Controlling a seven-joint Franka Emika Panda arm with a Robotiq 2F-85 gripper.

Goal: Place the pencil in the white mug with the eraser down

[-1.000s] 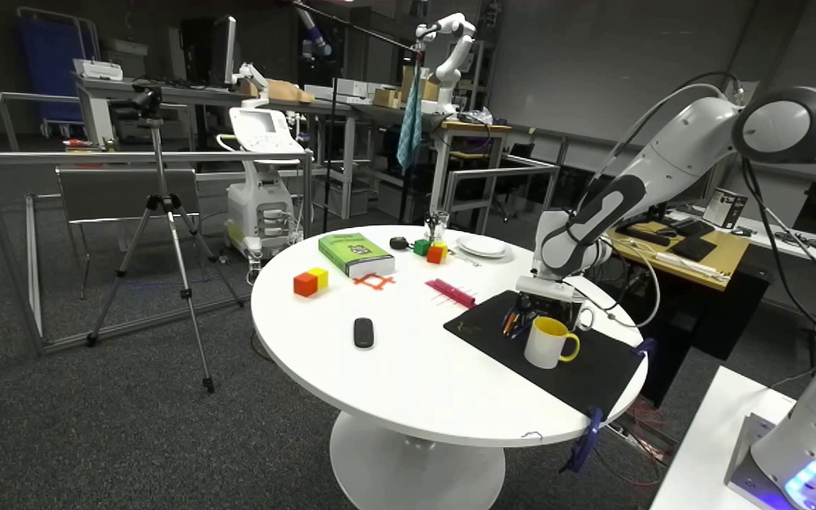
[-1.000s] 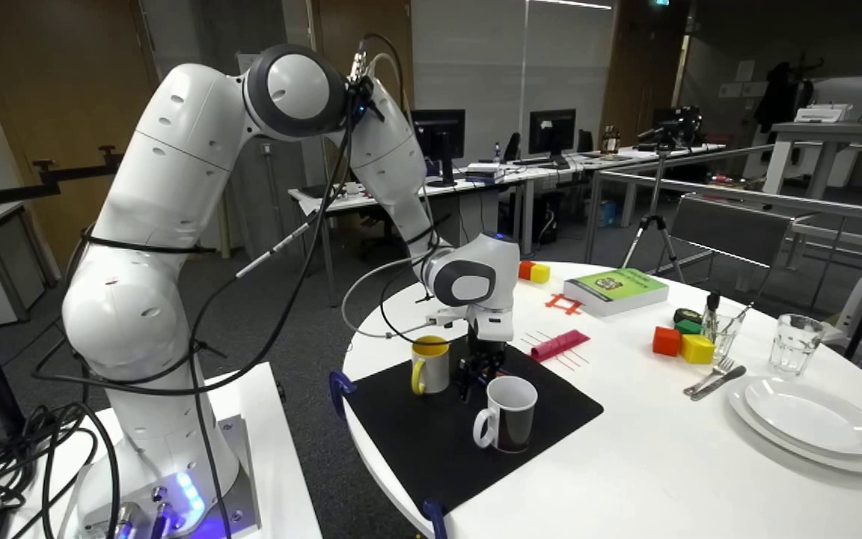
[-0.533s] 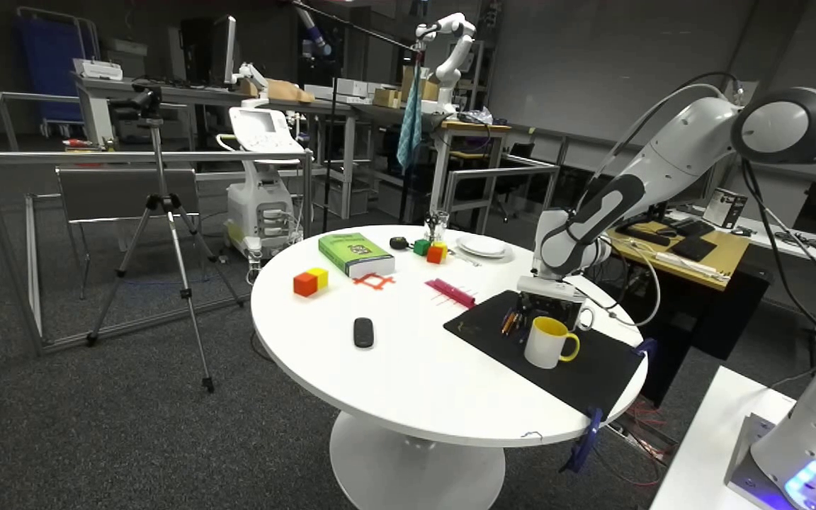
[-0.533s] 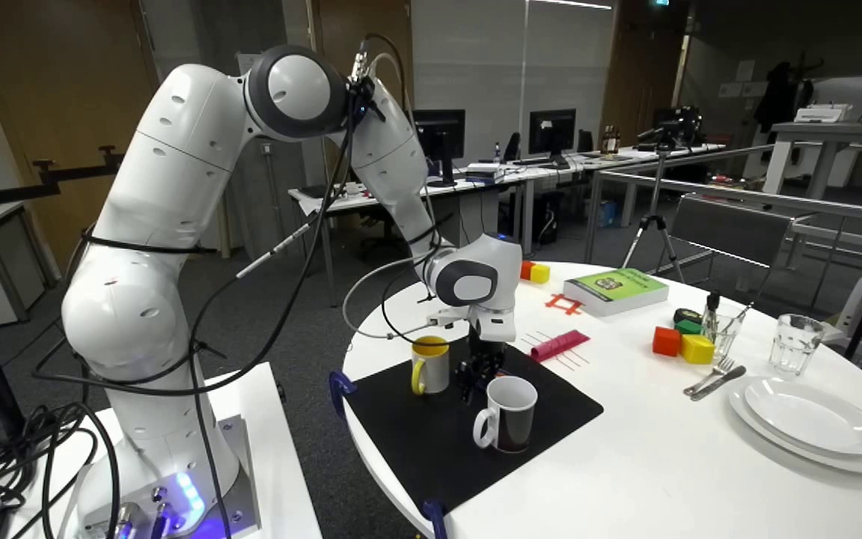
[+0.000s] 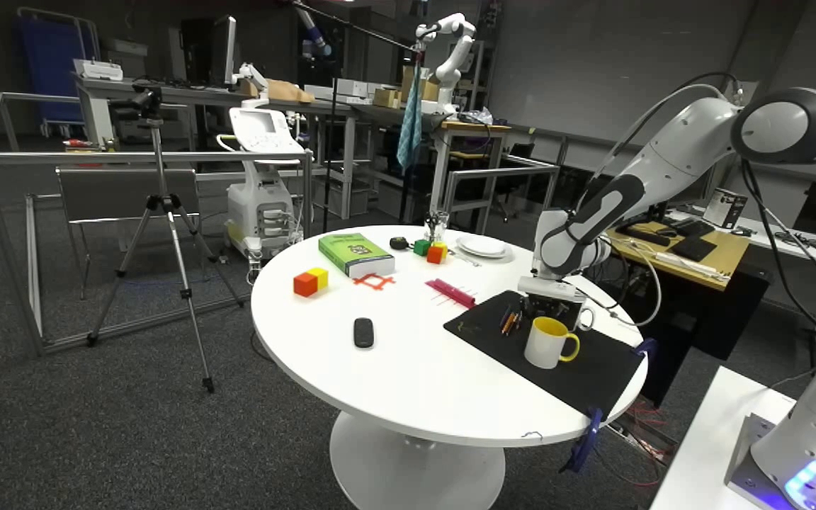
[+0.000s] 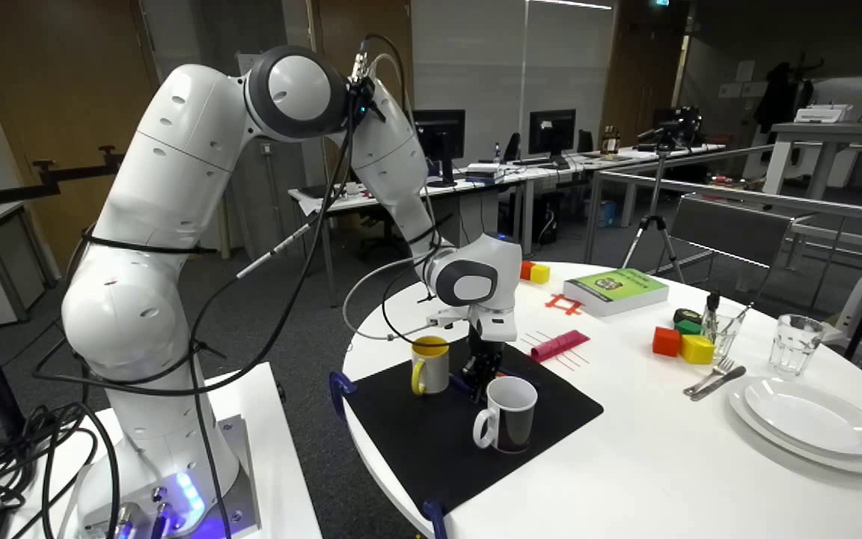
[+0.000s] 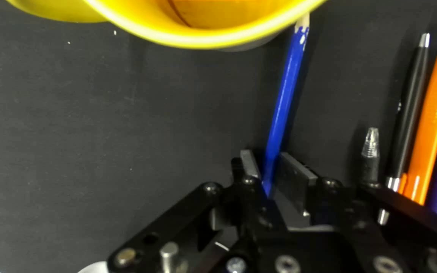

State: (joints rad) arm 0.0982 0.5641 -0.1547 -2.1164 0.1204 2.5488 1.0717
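Gripper (image 7: 268,167) sits low over black mat (image 7: 127,132), fingers (image 7: 296,182) narrowly flanking blue pencil (image 7: 285,91); can't tell if it's pinched. Yellow-lined mug (image 5: 542,348) upright, overlapping pencil's far end in wrist view.

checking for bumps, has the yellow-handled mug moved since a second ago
No, in both exterior views the yellow-handled mug keeps its spot on the mat.

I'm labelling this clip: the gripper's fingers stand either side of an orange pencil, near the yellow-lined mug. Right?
Not quite: the pencil is blue, not orange, as the wrist view shows. The fingers do stand either side of it, near the yellow-lined mug.
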